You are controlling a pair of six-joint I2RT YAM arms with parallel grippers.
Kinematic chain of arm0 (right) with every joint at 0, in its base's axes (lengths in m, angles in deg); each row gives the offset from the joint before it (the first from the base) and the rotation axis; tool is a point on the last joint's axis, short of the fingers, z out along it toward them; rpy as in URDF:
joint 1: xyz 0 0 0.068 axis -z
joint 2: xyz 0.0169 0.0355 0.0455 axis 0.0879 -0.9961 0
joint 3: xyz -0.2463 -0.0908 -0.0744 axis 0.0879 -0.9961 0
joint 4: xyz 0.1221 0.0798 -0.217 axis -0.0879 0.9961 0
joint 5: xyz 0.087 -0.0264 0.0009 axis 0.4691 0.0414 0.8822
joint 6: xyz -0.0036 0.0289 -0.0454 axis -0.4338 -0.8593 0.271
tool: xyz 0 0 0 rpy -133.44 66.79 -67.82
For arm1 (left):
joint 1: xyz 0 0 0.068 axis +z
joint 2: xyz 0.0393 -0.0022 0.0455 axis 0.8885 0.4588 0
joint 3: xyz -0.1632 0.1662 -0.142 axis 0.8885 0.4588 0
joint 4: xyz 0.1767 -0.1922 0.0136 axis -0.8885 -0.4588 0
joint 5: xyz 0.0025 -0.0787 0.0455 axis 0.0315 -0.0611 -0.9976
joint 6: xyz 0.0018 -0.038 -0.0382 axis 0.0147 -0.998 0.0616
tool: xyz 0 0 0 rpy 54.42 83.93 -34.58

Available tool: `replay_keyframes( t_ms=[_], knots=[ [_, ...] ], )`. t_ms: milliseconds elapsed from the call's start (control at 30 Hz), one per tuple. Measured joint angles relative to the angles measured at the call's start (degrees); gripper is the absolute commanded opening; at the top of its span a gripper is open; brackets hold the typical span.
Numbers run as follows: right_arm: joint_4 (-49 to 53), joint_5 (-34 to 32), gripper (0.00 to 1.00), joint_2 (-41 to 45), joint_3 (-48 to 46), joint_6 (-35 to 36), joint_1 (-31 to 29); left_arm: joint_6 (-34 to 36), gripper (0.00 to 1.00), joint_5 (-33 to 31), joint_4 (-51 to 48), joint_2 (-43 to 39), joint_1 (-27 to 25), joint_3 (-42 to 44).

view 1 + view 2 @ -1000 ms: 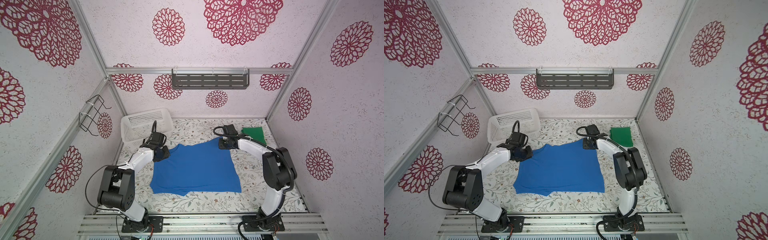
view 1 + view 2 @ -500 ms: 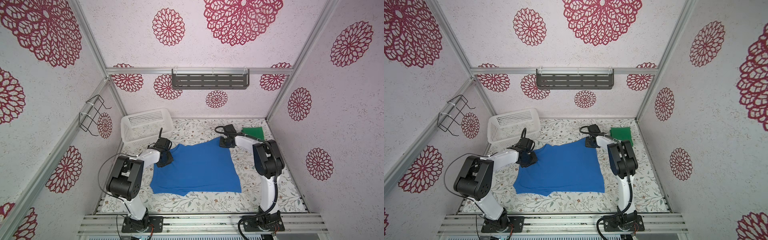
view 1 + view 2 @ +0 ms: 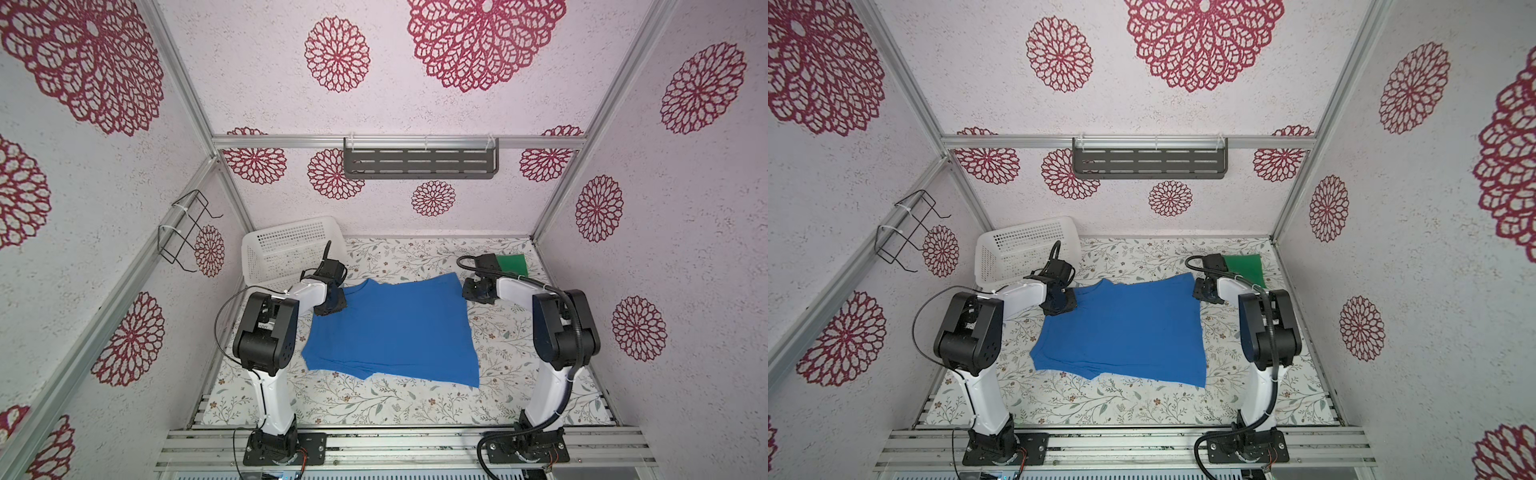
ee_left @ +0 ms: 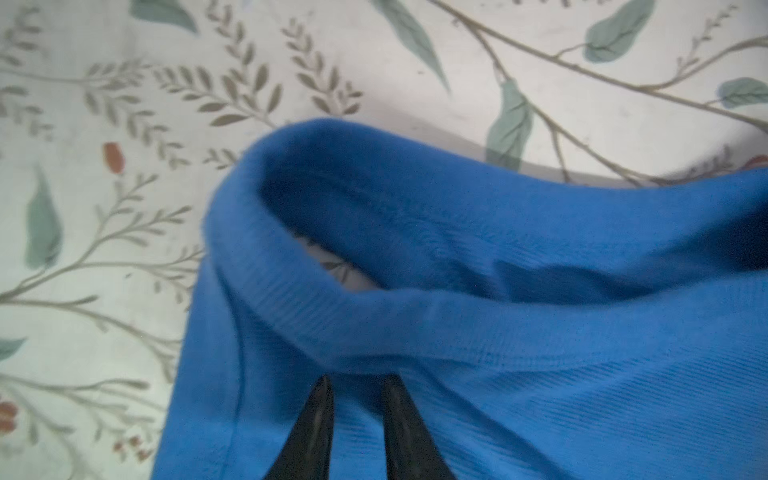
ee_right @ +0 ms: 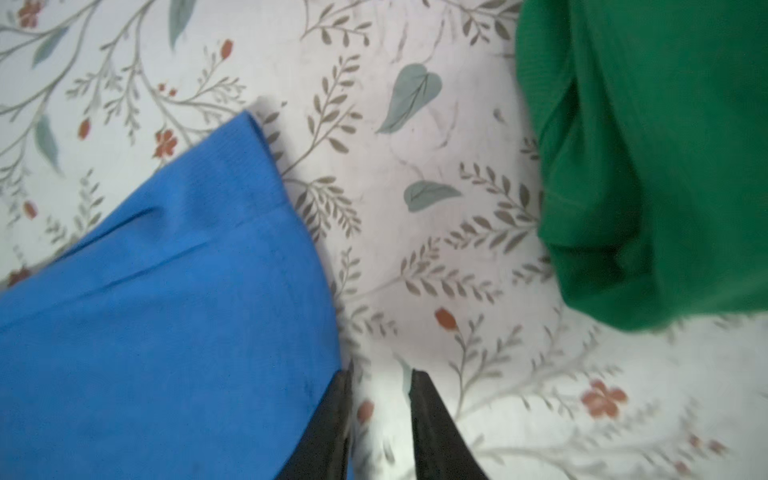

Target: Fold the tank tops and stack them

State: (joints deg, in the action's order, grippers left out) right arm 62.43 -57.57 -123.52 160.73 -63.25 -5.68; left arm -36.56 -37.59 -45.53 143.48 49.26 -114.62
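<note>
In both top views, a royal blue tank top (image 3: 390,328) lies spread flat and unfolded in the middle of the floral bench (image 3: 374,407). A green tank top (image 3: 513,264) sits as a small folded bundle near the far right corner. A white basket (image 3: 291,241) stands at the far left.

Left wrist view: the left claw (image 4: 359,384) hovers over the blue cloth beside a hemmed opening, fingers slightly parted, gripping nothing.

Right wrist view: the right claw (image 5: 380,376) is also released, with bare bench between its fingers. One finger is at the blue top's edge, and the green top lies nearby, not touching.

The task looks about half done: the green top seems folded, while the blue one needs folding and stacking.
</note>
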Motion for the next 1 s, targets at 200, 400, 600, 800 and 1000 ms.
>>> replay_keyframes(
  t_ms=[200,400,600,800,1000],
  knots=[
    [7.4,0.1,0.37,18.6,-6.9,0.7,-0.9,0.3,0.47,-2.5,-6.9,-14.5,-1.9,0.3],
    [18.3,0.2,0.38,32.2,-16.3,-0.5,-5.9,-8.7,0.48,-0.3,-9.7,-38.0,-12.6,10.4],
    [27.8,2.1,0.37,38.2,-21.3,-3.9,-12.2,-28.9,0.45,1.8,-15.2,-49.9,-32.2,26.6],
    [29.5,2.8,0.37,39.3,-22.5,-5.2,-12.6,-44.9,0.43,0.9,-16.0,-47.1,-48.1,29.5],
    [29.2,3.6,0.37,39.6,-26.5,-6.3,-12.6,-45.7,0.43,-0.2,-12.4,-34.6,-46.7,28.2]
  ],
)
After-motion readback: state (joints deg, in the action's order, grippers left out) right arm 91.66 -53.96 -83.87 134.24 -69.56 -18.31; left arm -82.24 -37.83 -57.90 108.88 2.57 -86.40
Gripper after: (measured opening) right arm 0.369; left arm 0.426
